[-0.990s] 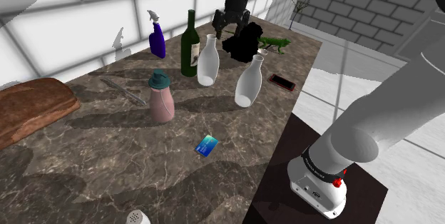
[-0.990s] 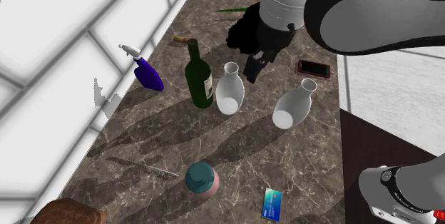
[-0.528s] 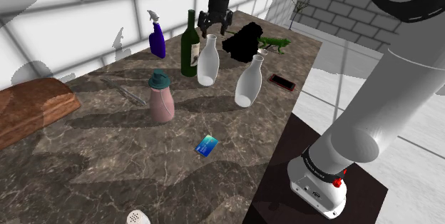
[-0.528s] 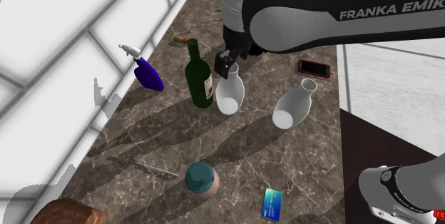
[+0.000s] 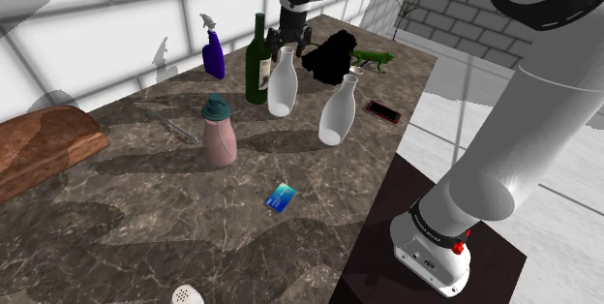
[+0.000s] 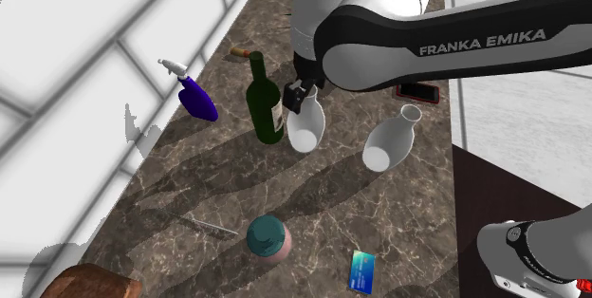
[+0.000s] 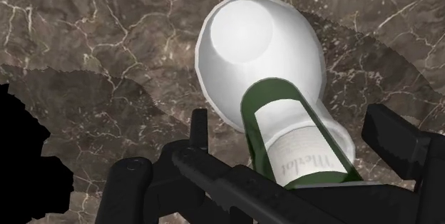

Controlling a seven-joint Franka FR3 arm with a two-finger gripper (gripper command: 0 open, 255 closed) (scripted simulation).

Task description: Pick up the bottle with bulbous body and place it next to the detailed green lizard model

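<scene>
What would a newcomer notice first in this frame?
The big white arm reaches over the marble counter, its end effector open at the neck of a white bulbous bottle beside a green wine bottle. Farther along the counter, a pure black shape sits by the green lizard.

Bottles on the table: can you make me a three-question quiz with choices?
1. What stands right beside the green wine bottle? A the phone; B a white bottle; C the bread.
2. How many white bottles are there? A one; B four; C two.
3. The gripper's fingers are: A apart; B pressed together; C clasping the card.
Answers: B, the white bottle stands next to the wine bottle; C, a second white bottle stands apart from the first; A, the wrist view shows both fingers standing apart.
</scene>
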